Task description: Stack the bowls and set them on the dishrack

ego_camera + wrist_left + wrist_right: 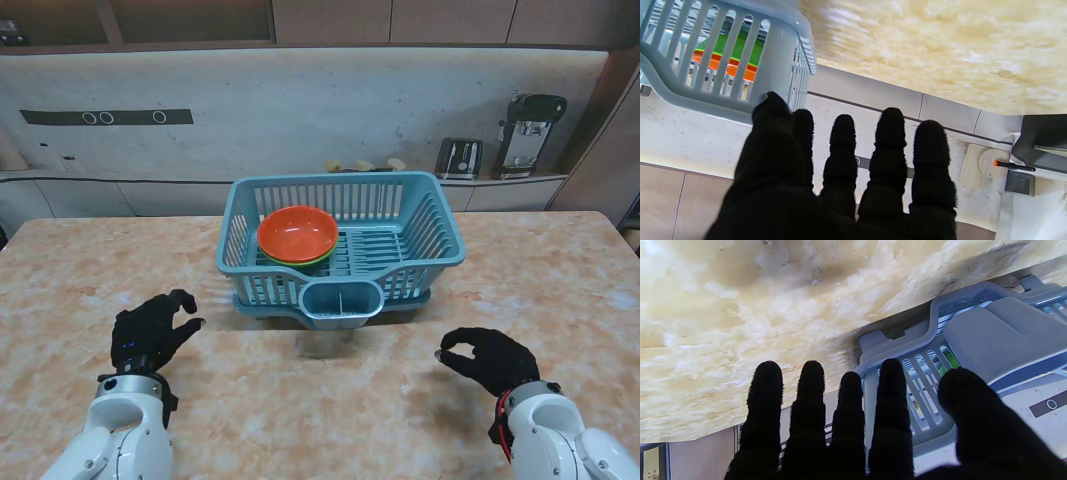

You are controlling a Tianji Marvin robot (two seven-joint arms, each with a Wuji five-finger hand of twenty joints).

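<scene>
Orange bowl (298, 232) nested on green bowl (300, 259), stack sitting inside blue dishrack (440, 232), left half; task looks done; left robot hand (150, 333) over the bench (330, 410), fingers spread, holding nothing; right robot hand (490, 358) likewise empty, fingers loosely curled, not closed; both well apart from rack; bowls likely light rigid plastic, smooth and slippery; best taken by the rim, thumb inside, or cupped under the lower bowl.

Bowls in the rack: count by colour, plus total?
Orange bowl: 1
Green bowl: 1, nested under the orange one, only its rim showing
Total: 2, both inside the blue dishrack
</scene>
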